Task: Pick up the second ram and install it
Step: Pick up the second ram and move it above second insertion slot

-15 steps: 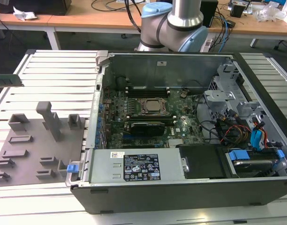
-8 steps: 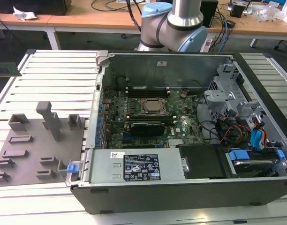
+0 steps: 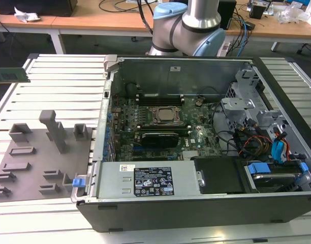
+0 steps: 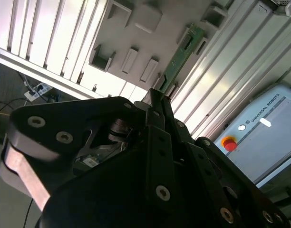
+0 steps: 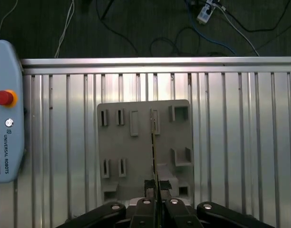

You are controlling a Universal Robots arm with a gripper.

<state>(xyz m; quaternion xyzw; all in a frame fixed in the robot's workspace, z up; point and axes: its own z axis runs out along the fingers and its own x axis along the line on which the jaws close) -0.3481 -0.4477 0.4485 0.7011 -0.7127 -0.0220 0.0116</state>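
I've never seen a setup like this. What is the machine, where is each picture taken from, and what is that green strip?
It is a single robot arm, grey and blue, standing behind a ribbed metal table. The exterior view comes from a camera off the arm. It looks down on an open computer with its circuit boards showing, and on a grey tray of slots on the exterior view's left. The two wrist views come from cameras riding on the arm, so they look along its black tool. The tool is shut on the ram, a thin green memory strip. In the first wrist view you see it edge-on over the tray. The pale box is probably the arm's controller.
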